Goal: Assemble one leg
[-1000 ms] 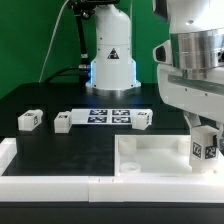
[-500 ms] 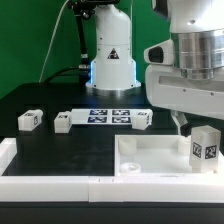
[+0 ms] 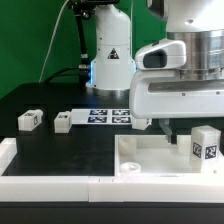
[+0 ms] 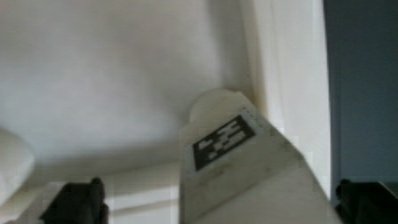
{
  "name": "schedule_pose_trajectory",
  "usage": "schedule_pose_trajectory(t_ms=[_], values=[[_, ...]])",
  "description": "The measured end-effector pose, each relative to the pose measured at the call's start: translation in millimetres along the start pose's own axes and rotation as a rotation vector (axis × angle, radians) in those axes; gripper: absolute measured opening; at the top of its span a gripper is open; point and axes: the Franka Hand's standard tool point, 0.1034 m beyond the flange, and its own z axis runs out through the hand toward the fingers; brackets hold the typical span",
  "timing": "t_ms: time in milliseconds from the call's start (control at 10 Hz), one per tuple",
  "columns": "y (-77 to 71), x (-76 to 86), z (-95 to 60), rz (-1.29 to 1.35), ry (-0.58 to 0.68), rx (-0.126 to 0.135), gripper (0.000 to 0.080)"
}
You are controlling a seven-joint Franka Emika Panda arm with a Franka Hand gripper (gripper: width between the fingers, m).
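White leg [image 3: 205, 144] upright on panel [image 3: 150, 152], maybe loosely seated; end effector [image 4: 210, 203] spread wide, empty; tipping risk if brushed.

Gripper [image 3: 170, 127]: we log it shifted toward 9 o'clock across the exterior view, now clear of the leg [image 3: 206, 144], which it enclosed a second ago. Leg: we record it standing free, upright on the panel [image 3: 150, 155].
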Motion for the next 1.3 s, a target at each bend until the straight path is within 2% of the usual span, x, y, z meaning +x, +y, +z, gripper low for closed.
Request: schedule_pose_trajectory(t_ms=[100, 300, 500, 600, 700, 800, 900, 1200, 1300], values=[[-0.1, 0.0, 0.0, -0.106, 0.001, -0.010, 0.0649], [0.5, 0.2, 0.0, -0.251, 0.000, -0.010, 0.0649], [1.2, 0.4, -0.1, -0.291, 0.001, -0.010, 0.0649], [1.3, 0.4, -0.1, -0.290, 0.001, -0.010, 0.0535], [1.1, 0.4, -0.1, -0.277, 0.001, -0.009, 0.0535], [1.0, 0.4, 0.0, -0.256, 0.001, -0.009, 0.0355], [1.2, 0.5, 0.0, -0.256, 0.001, -0.009, 0.0290], [-0.2, 0.0, 0.4, 0.016, 0.002, -0.003, 0.0290], [-0.2, 0.7, 0.5, 0.172, 0.007, 0.009, 0.0290]])
